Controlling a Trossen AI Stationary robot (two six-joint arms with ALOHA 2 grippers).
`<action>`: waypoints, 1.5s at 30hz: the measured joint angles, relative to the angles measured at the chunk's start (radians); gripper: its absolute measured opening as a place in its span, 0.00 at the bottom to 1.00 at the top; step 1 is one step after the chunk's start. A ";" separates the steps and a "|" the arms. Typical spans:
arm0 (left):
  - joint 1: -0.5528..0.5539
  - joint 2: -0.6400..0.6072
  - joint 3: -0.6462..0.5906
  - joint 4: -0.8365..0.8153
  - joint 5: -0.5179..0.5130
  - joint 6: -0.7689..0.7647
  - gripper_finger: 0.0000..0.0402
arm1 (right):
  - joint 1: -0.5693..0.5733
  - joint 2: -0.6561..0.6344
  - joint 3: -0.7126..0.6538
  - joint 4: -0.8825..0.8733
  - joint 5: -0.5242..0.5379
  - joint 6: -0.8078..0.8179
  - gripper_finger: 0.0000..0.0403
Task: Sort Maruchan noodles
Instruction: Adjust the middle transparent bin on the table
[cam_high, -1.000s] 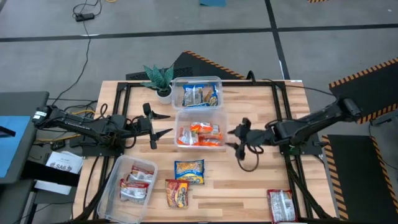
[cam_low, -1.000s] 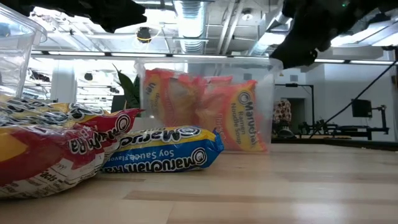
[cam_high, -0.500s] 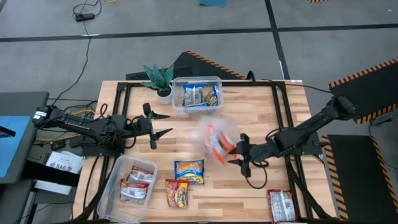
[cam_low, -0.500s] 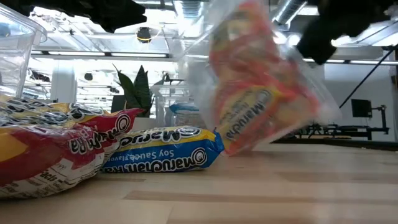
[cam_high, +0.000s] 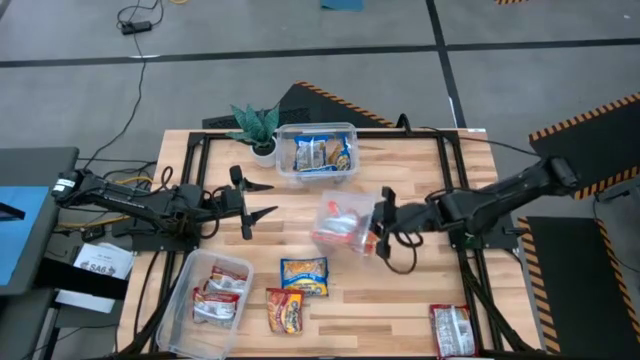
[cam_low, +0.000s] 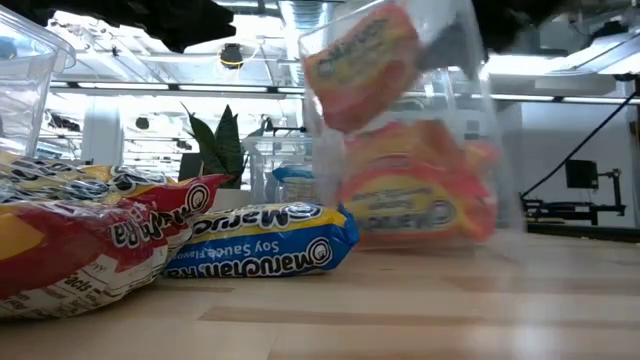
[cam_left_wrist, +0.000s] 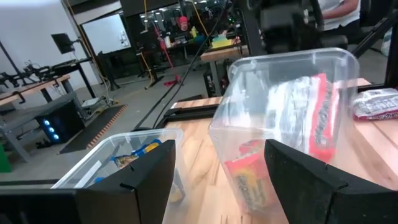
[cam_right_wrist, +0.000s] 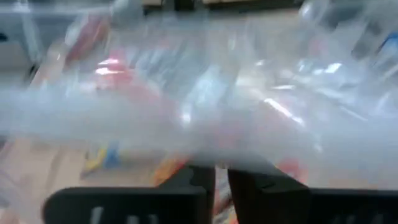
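- Packets of Maruchan noodles (cam_high: 304, 275) lie across the lower half of the high view: a blue-and-yellow one at centre, a red one (cam_high: 285, 311) just below it, a red-and-silver one (cam_high: 452, 329) at the lower right edge.
- More are already sorted by colour: blue packets in the clear tub (cam_high: 317, 153) at upper centre, red-and-silver ones in the tub (cam_high: 211, 289) at lower left.
- The orange packets sit in a third tub, the tilted tub (cam_high: 345, 226), at the centre of the frame; it appears tipped up on one side, probably because it is gripped by its rim.
- The right gripper (cam_high: 380, 226) meets that tub at its right edge, fingers drawn nearly together and apparently clamped on the wall.
- The left gripper (cam_high: 250, 201) waits at centre left over bare worktop (cam_high: 420, 160), its fingers (cam_left_wrist: 317, 177) spread apart and holding nothing.
- In the low view the blue packet (cam_low: 262, 250) reads "Maruchan" and "Soy Sauce Flavor"; the orange ones also show "Maruchan".
- A small potted plant (cam_high: 257, 126) stands beside the upper tub.
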 joint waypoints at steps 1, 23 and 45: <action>0.000 0.000 0.000 0.001 -0.002 0.000 0.59 | -0.015 0.000 0.023 -0.002 0.001 -0.029 0.12; 0.000 0.000 0.000 0.002 -0.011 0.000 0.59 | -0.358 0.165 0.168 0.168 -0.243 -0.175 0.03; 0.001 0.229 0.001 0.215 0.065 0.018 0.59 | -0.292 0.252 0.168 0.286 -0.286 -0.136 0.03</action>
